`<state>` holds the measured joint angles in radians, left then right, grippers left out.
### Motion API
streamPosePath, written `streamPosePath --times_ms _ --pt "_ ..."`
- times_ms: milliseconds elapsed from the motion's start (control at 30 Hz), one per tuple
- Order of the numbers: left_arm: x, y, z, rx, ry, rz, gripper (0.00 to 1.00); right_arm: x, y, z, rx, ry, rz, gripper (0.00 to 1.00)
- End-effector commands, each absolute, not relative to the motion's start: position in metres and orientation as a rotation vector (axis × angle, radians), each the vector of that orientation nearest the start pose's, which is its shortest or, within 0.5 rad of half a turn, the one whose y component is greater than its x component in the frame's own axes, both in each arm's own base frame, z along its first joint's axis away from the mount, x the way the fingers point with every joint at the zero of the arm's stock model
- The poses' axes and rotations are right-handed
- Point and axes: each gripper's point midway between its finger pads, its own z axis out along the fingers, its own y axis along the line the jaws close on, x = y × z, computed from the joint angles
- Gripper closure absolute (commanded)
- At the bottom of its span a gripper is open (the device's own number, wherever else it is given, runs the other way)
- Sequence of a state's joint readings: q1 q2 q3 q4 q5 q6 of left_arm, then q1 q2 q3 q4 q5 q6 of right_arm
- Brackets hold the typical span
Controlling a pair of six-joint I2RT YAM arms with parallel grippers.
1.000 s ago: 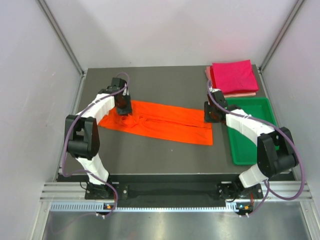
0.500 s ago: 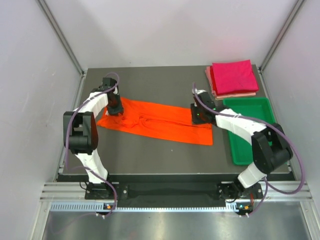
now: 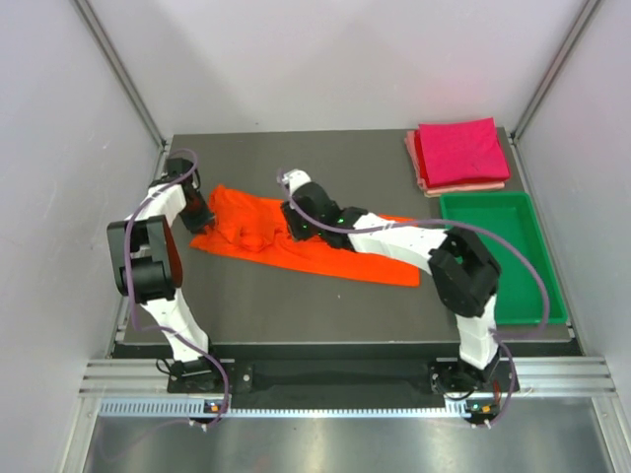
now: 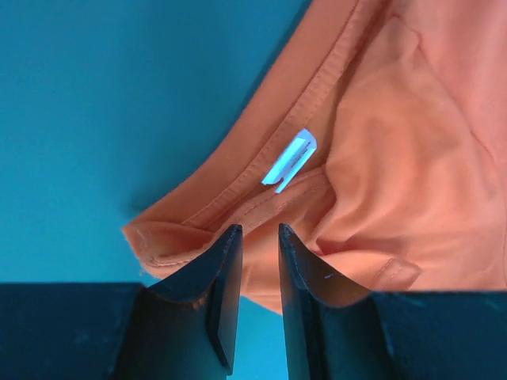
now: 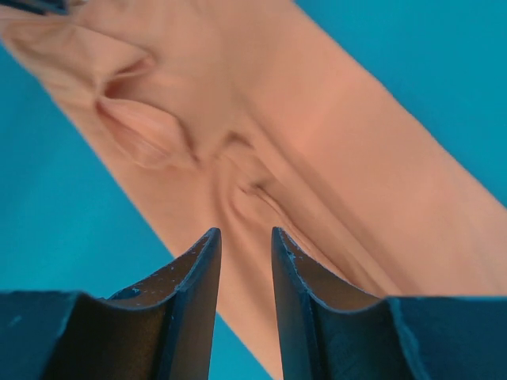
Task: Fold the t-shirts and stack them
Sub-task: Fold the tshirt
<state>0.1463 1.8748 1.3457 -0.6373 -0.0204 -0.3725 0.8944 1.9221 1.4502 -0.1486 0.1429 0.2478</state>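
The bright orange t-shirt (image 3: 340,256) lies as a long strip across the table's middle, bunched into wrinkles toward its left end. My left gripper (image 3: 200,212) is at that left end. In the left wrist view its jaws (image 4: 253,229) stand a narrow gap apart over the collar (image 4: 317,87), near a white label (image 4: 289,158). My right gripper (image 3: 296,219) is over the shirt's middle. Its jaws (image 5: 245,231) are also slightly apart above wrinkled orange cloth (image 5: 317,119). Nothing shows pinched in either gap. The folded magenta t-shirt (image 3: 458,150) rests on the pale pink one (image 3: 463,185) at the back right.
A green plastic tray (image 3: 503,266) sits at the right, just in front of the folded stack. The right arm stretches across the shirt's right half. Grey walls close in the table on three sides.
The right gripper swept from the shirt's right end to its middle. The left gripper moved left to the shirt's end. The cloth's left part bunched up.
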Motion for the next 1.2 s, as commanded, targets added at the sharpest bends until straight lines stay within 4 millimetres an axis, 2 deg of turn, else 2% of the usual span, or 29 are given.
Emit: streamPosePath --times_ms 0,67,100,133,167,200,333,500,667,767,833,1100,1167 --pt "0.412 0.030 0.052 -0.674 2.643 -0.154 0.70 0.359 0.452 0.143 -0.719 2.001 0.534 0.68" --pt "0.419 0.031 0.058 -0.684 2.624 -0.161 0.70 0.360 0.463 0.141 -0.729 1.995 0.547 0.67" --pt "0.421 0.031 0.060 -0.687 2.616 -0.160 0.70 0.364 0.470 0.147 -0.713 1.995 0.554 0.68" --pt "0.426 0.031 0.066 -0.685 2.592 -0.170 0.70 0.366 0.474 0.133 -0.715 2.026 0.544 0.68" --pt "0.428 0.027 0.070 -0.670 2.580 -0.191 0.70 0.368 0.480 0.139 -0.683 2.037 0.555 0.68" --pt "0.430 0.023 0.073 -0.646 2.573 -0.215 0.70 0.370 0.482 0.127 -0.664 2.067 0.535 0.68" --pt "0.436 0.008 0.087 -0.541 2.556 -0.280 0.70 0.374 0.491 0.121 -0.547 2.113 0.530 0.68" --pt "0.429 0.001 0.093 -0.524 2.570 -0.273 0.71 0.370 0.499 0.113 -0.443 2.152 0.547 0.68" --pt "0.427 -0.024 0.108 -0.461 2.536 -0.295 0.69 0.362 0.506 0.103 -0.405 2.173 0.546 0.68" --pt "0.426 -0.032 0.102 -0.446 2.557 -0.273 0.69 0.357 0.510 0.099 -0.399 2.182 0.547 0.70" --pt "0.423 -0.024 0.093 -0.480 2.576 -0.213 0.71 0.355 0.511 0.094 -0.403 2.186 0.539 0.71" --pt "0.417 -0.025 0.065 -0.497 2.621 -0.205 0.71 0.354 0.517 0.083 -0.398 2.196 0.513 0.73" --pt "0.420 -0.026 0.063 -0.492 2.620 -0.213 0.70 0.354 0.519 0.080 -0.400 2.199 0.509 0.72"
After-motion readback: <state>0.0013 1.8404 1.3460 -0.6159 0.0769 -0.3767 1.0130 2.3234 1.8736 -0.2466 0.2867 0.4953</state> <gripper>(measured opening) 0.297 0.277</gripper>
